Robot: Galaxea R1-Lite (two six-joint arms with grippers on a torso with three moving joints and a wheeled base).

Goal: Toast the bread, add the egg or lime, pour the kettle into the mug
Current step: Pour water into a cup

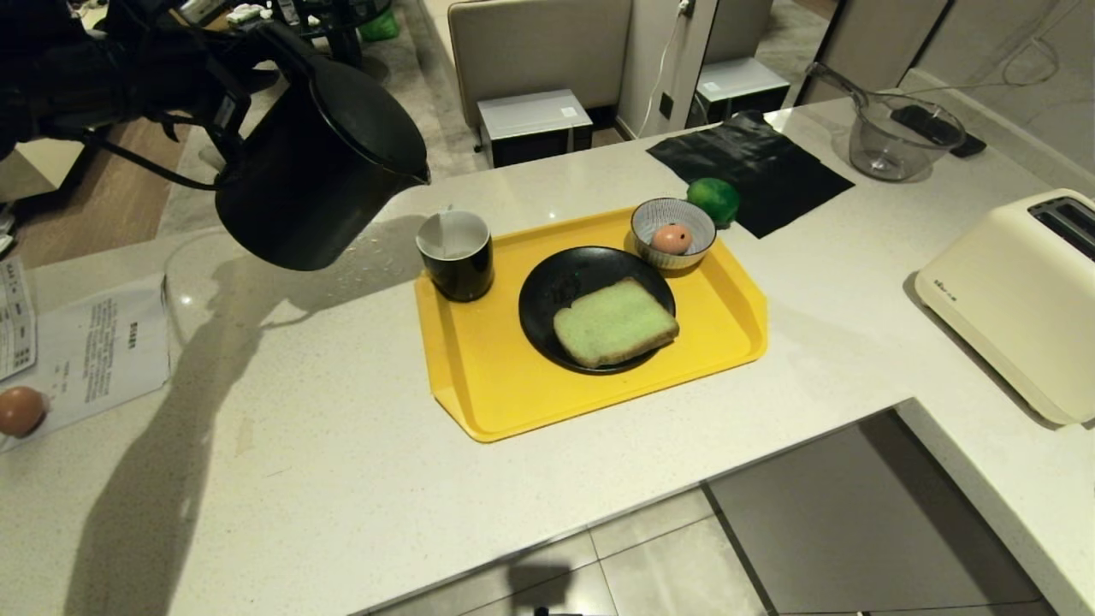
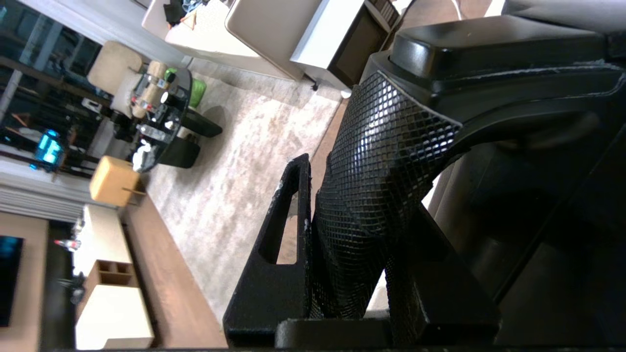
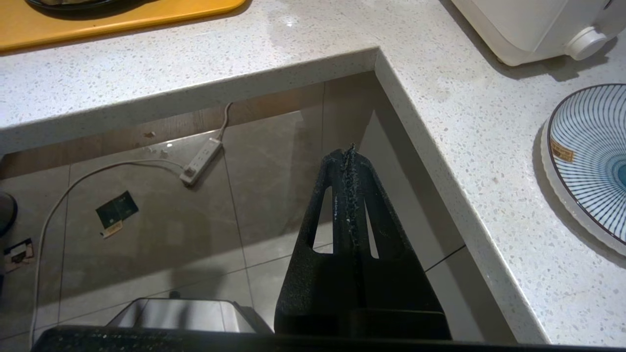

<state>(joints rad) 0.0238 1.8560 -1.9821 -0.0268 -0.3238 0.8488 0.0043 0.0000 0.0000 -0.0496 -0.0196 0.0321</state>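
My left gripper [image 2: 362, 195] is shut on the textured loop handle [image 2: 386, 146] of the black kettle [image 1: 316, 171]. The kettle hangs in the air at the far left, tilted, its spout pointing toward the mug [image 1: 456, 255]. The black mug, white inside, stands on the left corner of the yellow tray [image 1: 513, 393]. The green-faced bread [image 1: 614, 322] lies on a black plate [image 1: 556, 282] mid-tray. The egg [image 1: 671, 239] sits in the striped bowl [image 1: 676, 212]. Just behind the bowl lies the lime [image 1: 714, 199]. My right gripper [image 3: 350, 151] is shut and empty, hanging over the floor beside the counter's inner corner.
A cream toaster [image 1: 1018, 299] stands at the right. A glass measuring cup [image 1: 898, 141] and a black cloth [image 1: 753, 167] are at the back. A plain brown egg [image 1: 19, 411] rests on papers [image 1: 103, 351] at the left. A striped plate [image 3: 587, 156] lies near the right arm.
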